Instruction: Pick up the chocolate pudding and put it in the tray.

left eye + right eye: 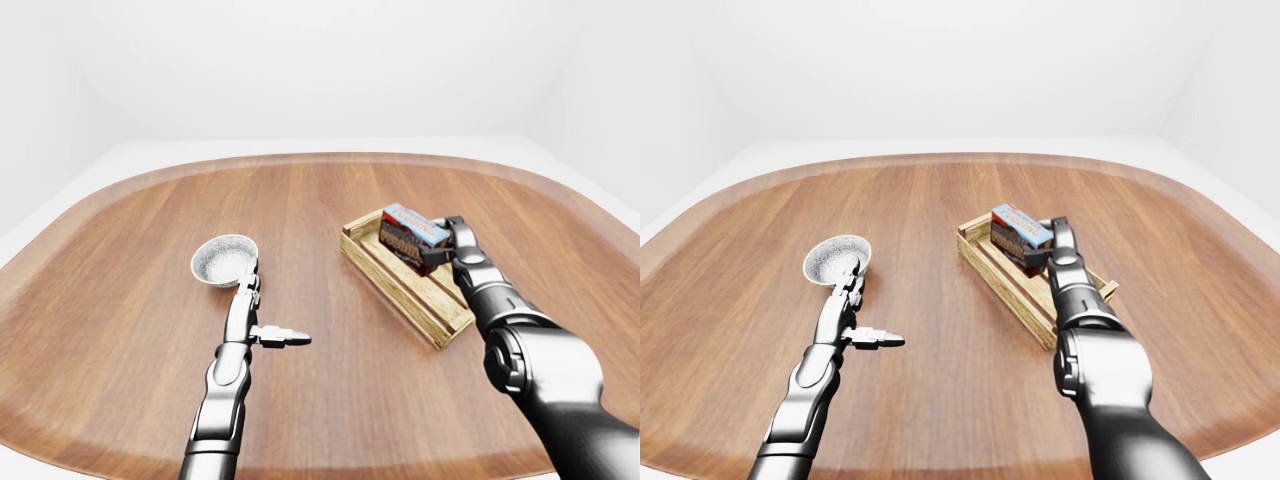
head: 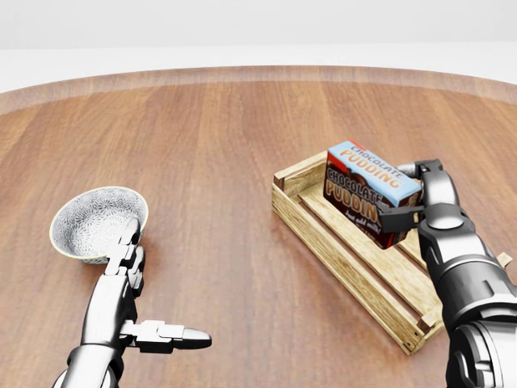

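Table (image 2: 226,145): wood, rounded corners, raised rim, white floor beyond.

Tray (image 2: 339,263): slatted wooden crate, right of table centre, set at a slant, long side running from upper left to lower right in the head view. Well clear of every table edge.

Pudding (image 2: 367,194): box, blue top, brown side, lettered "CHOCOLATE PUDDING". Held over the tray's upper end, tilted, up above the walls; no contact with the slats.

Right hand (image 2: 412,202): reaching in from the lower right of the head view. Fingers closed round the box's right end, one dark finger (image 2: 396,217) across the brown side, another over the top edge. Firm hold on the box.

Left hand (image 2: 129,291): low over the table, left of centre, nearer the bottom edge of the view. Fingers (image 2: 125,246) stretched straight toward the bowl, thumb (image 2: 174,333) stuck out sideways to the right. Fully spread, nothing in its hold.

Bowl (image 2: 97,222): white, speckled pattern inside, pale rim, upright on the table's left half. Just beyond the left fingertips, which overlap its lower right rim in the head view; actual contact unclear. Well apart from the tray.
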